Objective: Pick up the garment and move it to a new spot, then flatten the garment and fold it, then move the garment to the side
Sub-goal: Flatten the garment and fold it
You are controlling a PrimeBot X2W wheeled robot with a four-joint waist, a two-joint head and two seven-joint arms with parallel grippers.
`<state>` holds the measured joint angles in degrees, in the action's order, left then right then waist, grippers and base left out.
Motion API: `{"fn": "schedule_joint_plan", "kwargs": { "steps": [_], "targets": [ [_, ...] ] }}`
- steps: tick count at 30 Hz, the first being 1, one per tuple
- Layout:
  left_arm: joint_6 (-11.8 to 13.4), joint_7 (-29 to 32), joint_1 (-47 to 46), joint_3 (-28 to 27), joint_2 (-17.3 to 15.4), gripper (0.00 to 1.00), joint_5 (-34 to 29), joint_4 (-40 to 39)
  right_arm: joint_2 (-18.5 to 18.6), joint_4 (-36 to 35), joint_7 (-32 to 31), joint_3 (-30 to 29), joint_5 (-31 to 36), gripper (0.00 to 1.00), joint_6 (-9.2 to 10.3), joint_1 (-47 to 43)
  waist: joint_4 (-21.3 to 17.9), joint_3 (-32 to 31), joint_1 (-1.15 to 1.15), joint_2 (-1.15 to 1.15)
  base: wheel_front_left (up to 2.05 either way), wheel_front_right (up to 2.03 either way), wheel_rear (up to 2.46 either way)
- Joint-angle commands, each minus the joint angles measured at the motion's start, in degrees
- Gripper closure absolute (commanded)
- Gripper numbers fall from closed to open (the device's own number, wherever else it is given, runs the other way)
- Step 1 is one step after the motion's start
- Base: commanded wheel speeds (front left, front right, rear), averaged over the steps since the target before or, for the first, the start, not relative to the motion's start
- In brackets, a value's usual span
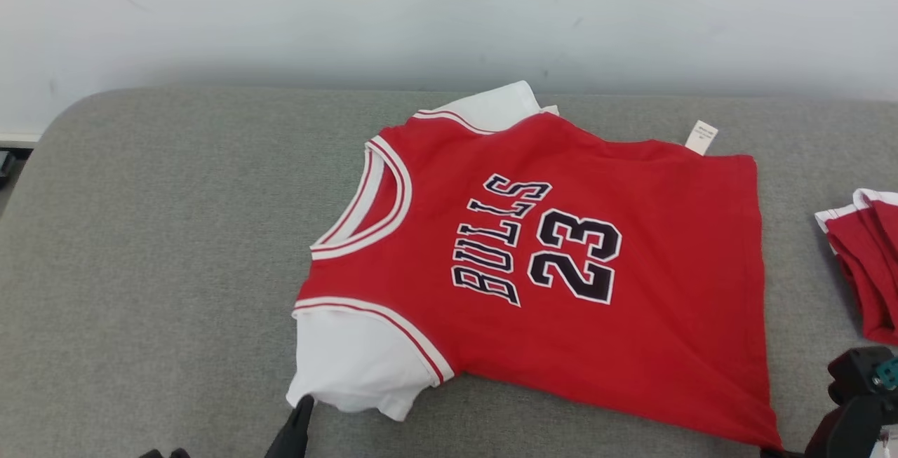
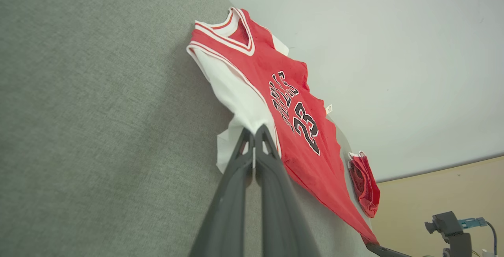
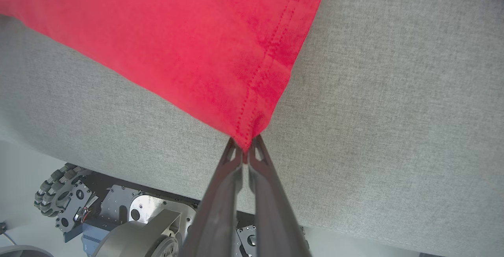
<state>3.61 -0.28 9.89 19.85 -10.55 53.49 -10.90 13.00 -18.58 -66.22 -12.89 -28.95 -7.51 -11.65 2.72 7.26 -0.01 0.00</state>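
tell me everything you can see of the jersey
The jersey is red cloth with white sleeves, striped trim at neck and armholes, BULLS 23 in black, and a white tag at its far edge. It lies spread front up on the grey surface, neck to the robot's left. The left gripper is shut on its near sleeve, the right gripper on its near hem corner.

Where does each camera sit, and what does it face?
Head view: on the robot's head, looking down at the red jersey on the grey pad; left claw tip at bottom.
Left wrist view: on the left wrist, looking along that claw, shut on the white sleeve.
Right wrist view: on the right wrist, looking along the right claw, shut on the hem corner; wheeled base below.
Head and left wrist views both show the second red garment.
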Motion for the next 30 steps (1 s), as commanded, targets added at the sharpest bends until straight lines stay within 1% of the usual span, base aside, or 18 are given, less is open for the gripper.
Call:
{"fn": "schedule_joint_plan", "kwargs": {
  "steps": [1, 8, 15, 18, 23, 27, 30],
  "targets": [
    [0.35, 1.17, 1.41, 0.1, -0.8, 1.0, 0.83, -0.6, -0.24, -0.52, -0.8, -0.86, 0.88, 1.0, 0.06, -1.0, 1.05, -0.51, 0.01, 0.0, 0.0, 0.0, 0.0],
    [0.45, 5.78, 4.27, 1.99, -2.68, 1.0, 3.06, -1.37, -1.33, -1.69, -2.12, -2.87, 2.48, 1.0, 0.06, -2.28, 3.08, -0.5, 0.01, 0.0, 0.0, 0.0, 0.0],
    [0.05, 7.7, 5.98, 2.0, -3.69, 1.0, 4.88, -2.4, -2.46, -1.95, -2.75, -3.93, 3.82, 1.0, 0.06, -2.51, 5.81, 0.22, 0.01, 0.0, 0.0, 0.0, 0.0],
    [-0.27, 8.6, 6.29, 1.8, -4.07, 1.0, 6.22, -3.07, -2.96, -2.01, -3.19, -4.73, 4.24, 1.0, 0.06, -2.82, 6.95, 0.71, 0.01, 0.0, 0.0, 0.0, 0.0],
    [-1.17, 11.61, 7.44, 2.93, -5.27, 1.0, 8.21, -4.57, -3.99, -2.67, -4.36, -7.7, 5.38, 1.0, 0.06, -4.76, 8.74, 1.08, 0.01, 0.0, 0.0, 0.0, 0.0],
    [-0.67, 14.21, 9.31, 3.73, -7.05, 1.0, 9.43, -6.13, -5.56, -3.87, -5.39, -9.89, 5.78, 1.0, 0.06, -7.19, 9.17, 1.27, 0.01, 0.0, 0.0, 0.0, 0.0],
    [-0.13, 16.33, 11.35, 3.83, -8.99, 1.0, 10.56, -7.98, -6.63, -4.54, -5.79, -11.44, 5.95, 1.0, 0.06, -8.56, 9.06, 1.61, 0.01, 0.0, 0.0, 0.0, 0.0]
  ]
}}
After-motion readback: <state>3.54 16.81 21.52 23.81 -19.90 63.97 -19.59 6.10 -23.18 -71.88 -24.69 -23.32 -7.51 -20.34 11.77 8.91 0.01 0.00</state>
